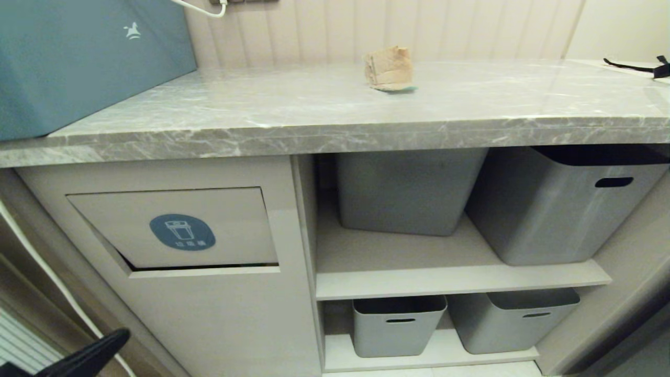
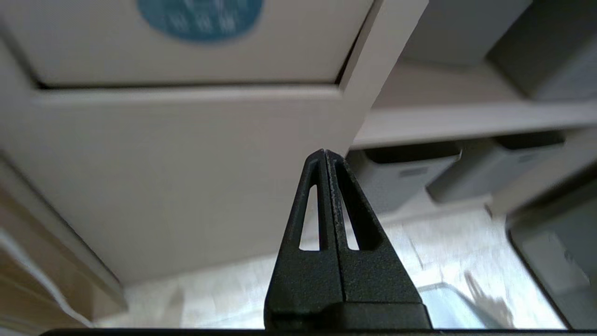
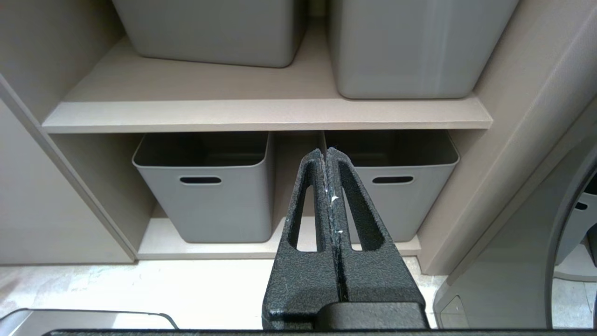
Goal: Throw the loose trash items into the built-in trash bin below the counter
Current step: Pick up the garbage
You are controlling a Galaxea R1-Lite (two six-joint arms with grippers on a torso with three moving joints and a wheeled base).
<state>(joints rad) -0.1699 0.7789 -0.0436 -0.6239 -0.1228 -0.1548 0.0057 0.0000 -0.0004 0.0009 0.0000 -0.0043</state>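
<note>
the left gripper (image 2: 325, 156), two black slotted fingers pressed flat together with nothing between them, sits low in front of the built-in trash bin (image 1: 199, 293), a beige cabinet front. in the head view only its dark tip (image 1: 91, 353) pokes in at the bottom corner, below and to the outer side of the rectangular tilting flap (image 1: 178, 228). the flap carries a blue oval trash-can sticker (image 1: 182, 232); from the left wrist view the same sticker (image 2: 200, 18) lies above and ahead of the closed fingertips, and the flap's lower edge shows a thin dark gap against the frame. the fingertips point at the bare cabinet panel under the flap and do not touch it.

one loose trash item (image 1: 389, 68), a crumpled brown cardboard scrap with a teal edge at its base, rests on the long grey marble-patterned counter (image 1: 314, 112), well above the left gripper and far off to its inner side, close to the ribbed back wall. only this one scrap can be seen.

the right gripper (image 3: 327, 156) is likewise shut and empty, its black fingers meeting along their full length. it hangs low, facing the open shelving, with two grey plastic storage bins with handle slots (image 3: 205, 186) on the bottom shelf just beyond its tips and two larger grey bins on the beige shelf (image 3: 266, 112) above.

a large teal box (image 1: 78, 57) stands on the counter's end, straight above the flap.
</note>
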